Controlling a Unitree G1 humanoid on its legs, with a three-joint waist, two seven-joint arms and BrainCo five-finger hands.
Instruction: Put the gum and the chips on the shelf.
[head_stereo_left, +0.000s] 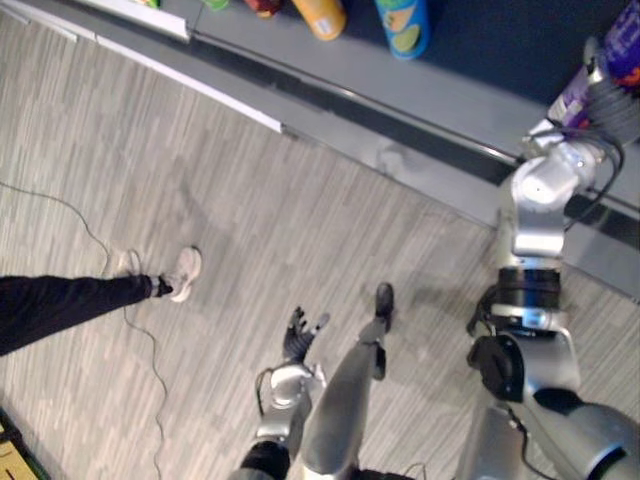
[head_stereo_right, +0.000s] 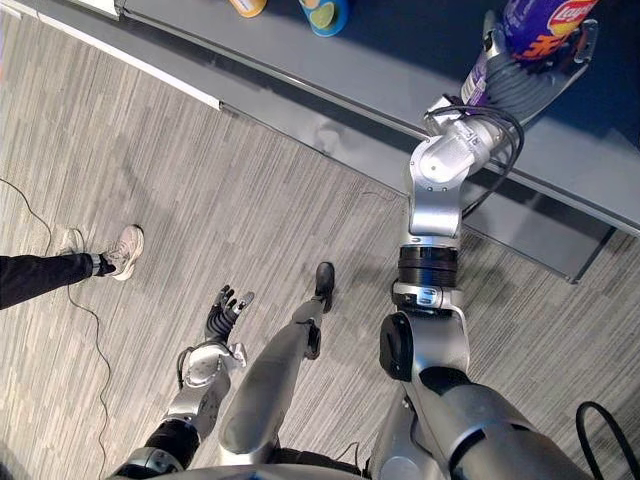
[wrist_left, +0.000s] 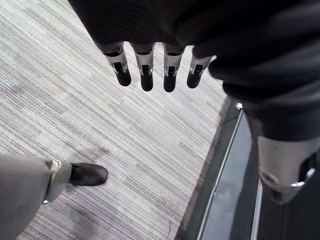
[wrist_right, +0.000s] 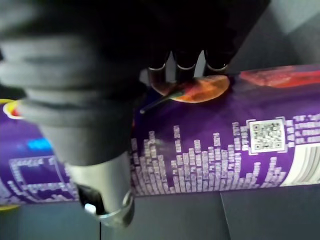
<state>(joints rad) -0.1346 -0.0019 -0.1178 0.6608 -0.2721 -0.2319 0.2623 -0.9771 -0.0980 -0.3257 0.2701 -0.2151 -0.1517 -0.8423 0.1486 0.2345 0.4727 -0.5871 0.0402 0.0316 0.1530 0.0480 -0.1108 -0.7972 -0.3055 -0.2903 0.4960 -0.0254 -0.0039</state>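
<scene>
Right eye view: the right hand (head_stereo_right: 528, 88) is up at the shelf (head_stereo_right: 380, 62), wrapped round the purple chips can (head_stereo_right: 540, 22). Whether the can's base rests on the board I cannot tell. Left wrist view: the left hand (wrist_left: 146, 75) hangs over the floor (wrist_left: 100, 115), fingers straight, empty. Right wrist view: fingers (wrist_right: 186, 62) reach over the can's far side. The tube is probably light, stiff and slick, best gripped mid-body without crushing.
</scene>
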